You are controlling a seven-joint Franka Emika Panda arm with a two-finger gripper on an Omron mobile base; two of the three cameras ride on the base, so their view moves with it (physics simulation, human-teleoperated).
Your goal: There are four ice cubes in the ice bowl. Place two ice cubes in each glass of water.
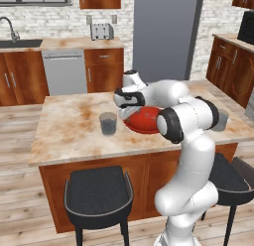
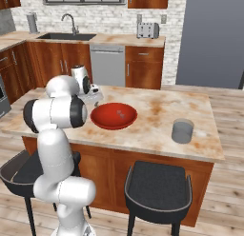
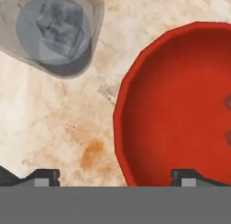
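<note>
— How many glasses do you count?

— Two. One glass sits left of centre in the left base view, and the other glass stands at the right of the right base view. The ice bowl lies between them, near the middle of the island counter.

— And the ice?

— In the hand view, two ice cubes sit inside the tumbler at the upper left. At the right edge, inside the bowl, I see two dark shapes, likely cubes, cut off by the frame.

— The gripper?

— The gripper is spread wide, holding nothing, its tips low in the hand view above marble and the bowl's rim.

— The room?

— Beige marble top, two dark stools, wooden cabinets, a toaster, a sink, and a brick wall.
</note>
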